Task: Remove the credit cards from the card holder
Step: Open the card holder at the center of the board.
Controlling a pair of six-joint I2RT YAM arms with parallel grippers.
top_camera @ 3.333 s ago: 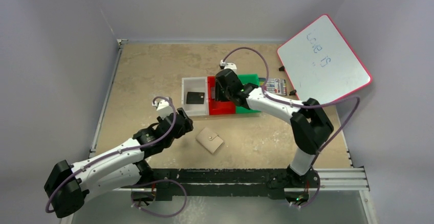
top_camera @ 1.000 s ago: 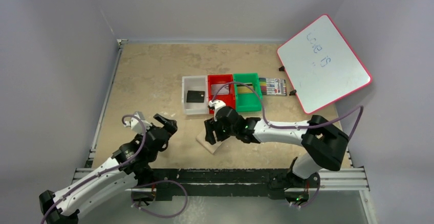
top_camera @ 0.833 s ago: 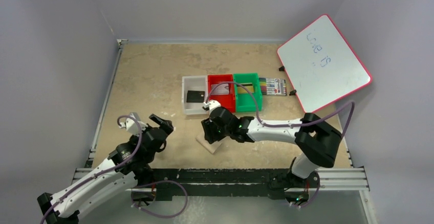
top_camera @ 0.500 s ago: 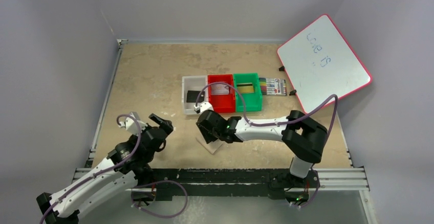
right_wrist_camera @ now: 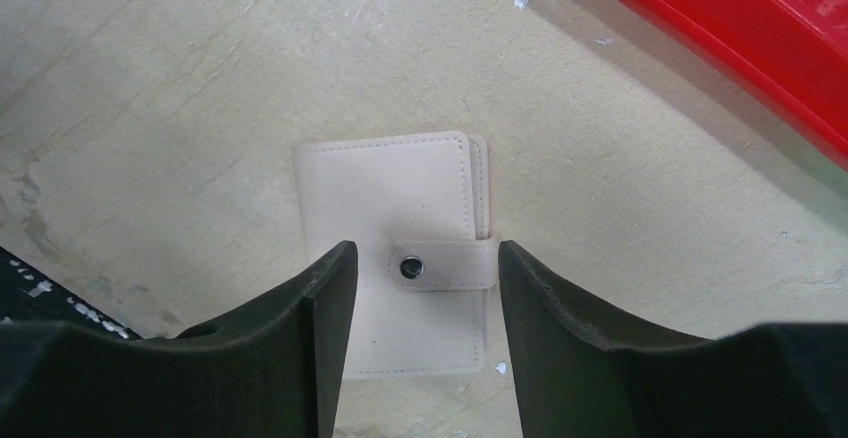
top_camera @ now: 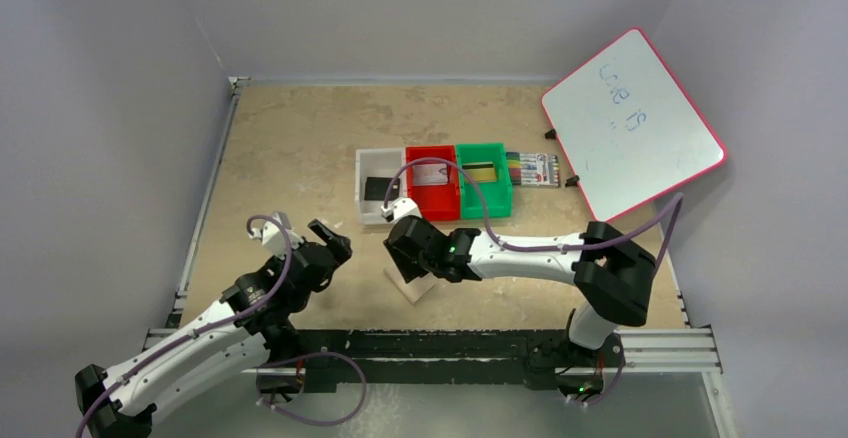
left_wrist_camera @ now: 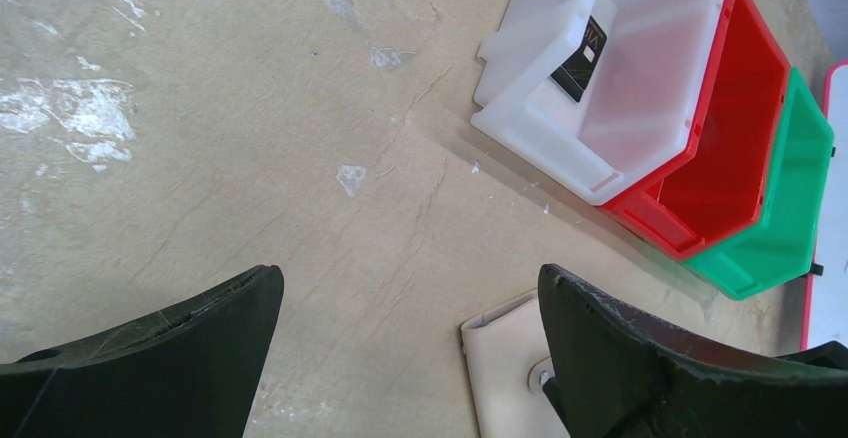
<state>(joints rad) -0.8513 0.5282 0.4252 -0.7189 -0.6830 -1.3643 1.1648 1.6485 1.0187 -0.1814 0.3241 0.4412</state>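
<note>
The tan card holder lies flat on the table, folded, with its snap tab fastened. In the top view its near corner shows below my right gripper. That gripper hangs open just above the holder, its fingertips either side of the snap tab. My left gripper stands wide open to the left of the holder, with only bare table between its fingers. The holder's corner shows beside the left gripper's right finger. One black card lies in the white bin. Anything inside the holder is hidden.
White, red and green bins stand in a row behind the holder, with a card in the red bin and one in the green bin. A marker pack and a tilted whiteboard sit at the right.
My right gripper came from the red bin down to the holder and slid a little left over it. The left arm drew back, then edged right again. The holder stayed put.
</note>
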